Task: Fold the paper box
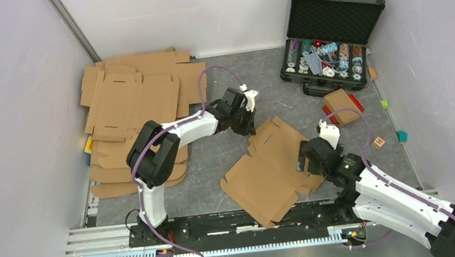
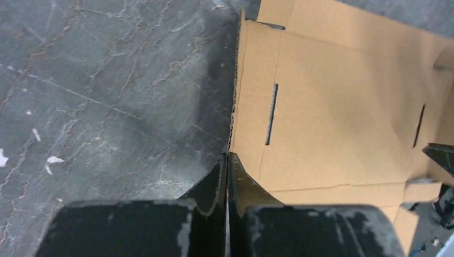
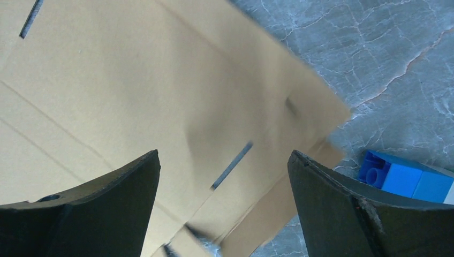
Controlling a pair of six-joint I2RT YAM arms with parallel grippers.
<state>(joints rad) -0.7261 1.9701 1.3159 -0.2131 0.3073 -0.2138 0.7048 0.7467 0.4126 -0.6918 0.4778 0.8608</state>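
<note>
The paper box (image 1: 268,170) lies as a mostly flat brown blank in the lower middle of the overhead frame, turned at an angle on the grey marbled desk (image 1: 258,80), between the two arms. The left hand (image 1: 248,129) sits at the blank's upper corner. In its wrist view the left hand (image 2: 227,166) has its fingers (image 2: 211,184) pressed together on the thin corrugated edge of the paper box (image 2: 342,107), which runs straight up the frame from between the tips, with a narrow slot (image 2: 271,113) cut just to its right. The right hand (image 1: 304,158) hovers at the blank's right side. In its own view, the right hand (image 3: 223,155) has its fingers (image 3: 123,187) spread wide apart and holds nothing, with the somewhat blurred paper box (image 3: 134,80) below. A blue block (image 3: 401,179) rests on the desk at the lower right. A pile of flat cardboard blanks (image 1: 137,100) fills the upper left of the overhead frame, and an open black case (image 1: 332,23) of poker chips (image 1: 323,56) stands at the upper right.
</note>
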